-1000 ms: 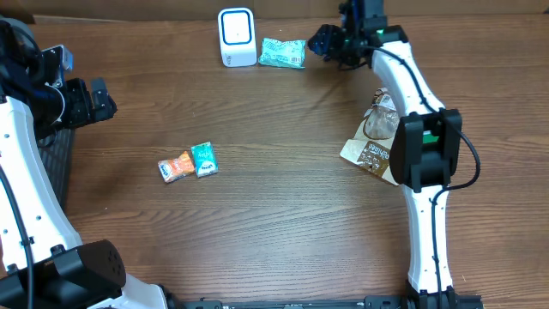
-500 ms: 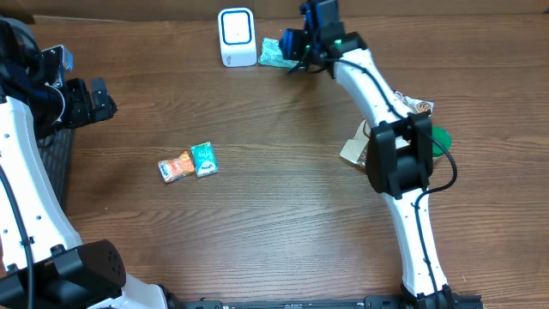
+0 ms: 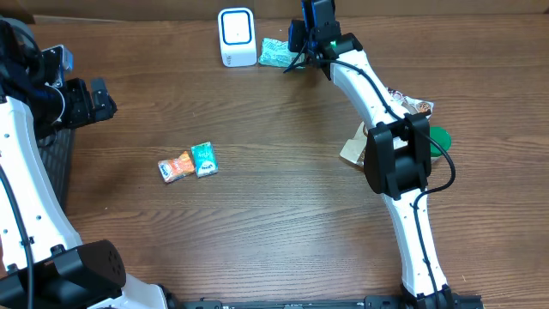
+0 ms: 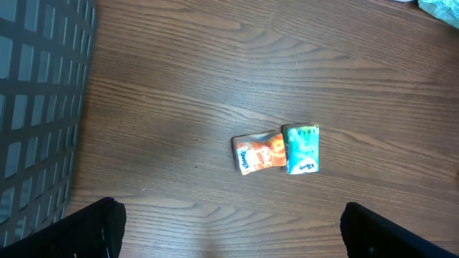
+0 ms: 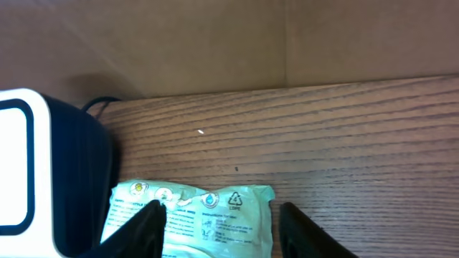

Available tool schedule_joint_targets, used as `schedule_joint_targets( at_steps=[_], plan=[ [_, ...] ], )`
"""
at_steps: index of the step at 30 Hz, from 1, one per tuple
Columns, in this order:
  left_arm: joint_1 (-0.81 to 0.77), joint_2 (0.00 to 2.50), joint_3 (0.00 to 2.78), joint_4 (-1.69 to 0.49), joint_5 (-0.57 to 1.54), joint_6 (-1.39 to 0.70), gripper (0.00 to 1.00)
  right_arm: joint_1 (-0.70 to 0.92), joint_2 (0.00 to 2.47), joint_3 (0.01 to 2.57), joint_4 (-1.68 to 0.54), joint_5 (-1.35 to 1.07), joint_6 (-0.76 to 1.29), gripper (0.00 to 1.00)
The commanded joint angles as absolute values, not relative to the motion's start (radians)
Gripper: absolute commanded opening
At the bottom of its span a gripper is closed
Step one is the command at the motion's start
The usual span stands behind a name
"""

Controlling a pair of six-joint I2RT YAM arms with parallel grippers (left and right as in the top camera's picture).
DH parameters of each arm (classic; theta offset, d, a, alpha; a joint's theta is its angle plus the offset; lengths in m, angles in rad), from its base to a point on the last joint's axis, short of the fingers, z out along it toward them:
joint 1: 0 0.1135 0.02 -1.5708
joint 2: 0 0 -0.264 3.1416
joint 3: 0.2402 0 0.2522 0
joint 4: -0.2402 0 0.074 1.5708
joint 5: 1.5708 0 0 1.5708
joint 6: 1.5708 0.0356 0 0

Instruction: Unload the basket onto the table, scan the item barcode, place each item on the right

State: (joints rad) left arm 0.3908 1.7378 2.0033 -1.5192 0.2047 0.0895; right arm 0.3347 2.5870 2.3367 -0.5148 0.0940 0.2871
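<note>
A pale green packet (image 3: 276, 53) lies flat on the table at the back, just right of the white scanner (image 3: 236, 36). My right gripper (image 3: 298, 40) hovers over the packet's right end. In the right wrist view the packet (image 5: 208, 215) lies between the fingers of that gripper (image 5: 221, 211). One finger sits over the printed face and the other stands off the packet's right edge, with a gap showing. The scanner (image 5: 21, 172) fills the left of that view. My left gripper (image 3: 90, 100) (image 4: 229, 209) hangs wide open at the far left, holding nothing.
An orange packet (image 3: 176, 166) (image 4: 258, 152) and a teal packet (image 3: 203, 159) (image 4: 301, 148) lie side by side at centre left. A brown bag (image 3: 352, 151) and a green object (image 3: 440, 137) sit under the right arm. A black mesh basket (image 4: 36, 107) stands at the left edge.
My right arm swung left from beside the green packet to over its right end, and its jaws have narrowed. The left arm has not moved.
</note>
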Motion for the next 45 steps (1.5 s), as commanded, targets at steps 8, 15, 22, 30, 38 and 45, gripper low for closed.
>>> schedule_joint_targets(
  at_steps=[8,15,22,30,38,45],
  plan=[
    [0.392,1.739,2.005,-1.517,0.206,0.109,1.00,0.352,2.666,2.331,-0.477,0.112,0.287,0.41],
    [0.392,1.739,2.005,-1.517,0.206,0.109,1.00,0.354,2.700,2.323,-0.492,0.112,0.287,0.41],
    [0.392,1.739,2.005,-1.517,0.206,0.109,1.00,0.354,2.700,2.323,-0.652,0.165,0.283,0.41],
    [0.392,1.739,2.005,-1.517,0.206,0.109,1.00,0.360,2.700,2.324,-0.984,0.160,0.271,0.52],
    [0.392,1.739,2.005,-1.517,0.206,0.109,1.00,0.399,2.697,2.352,-1.328,0.044,0.257,0.59],
    [0.392,1.739,2.005,-1.517,0.206,0.109,1.00,0.461,2.671,2.445,-1.539,0.013,0.176,0.75]
  ],
)
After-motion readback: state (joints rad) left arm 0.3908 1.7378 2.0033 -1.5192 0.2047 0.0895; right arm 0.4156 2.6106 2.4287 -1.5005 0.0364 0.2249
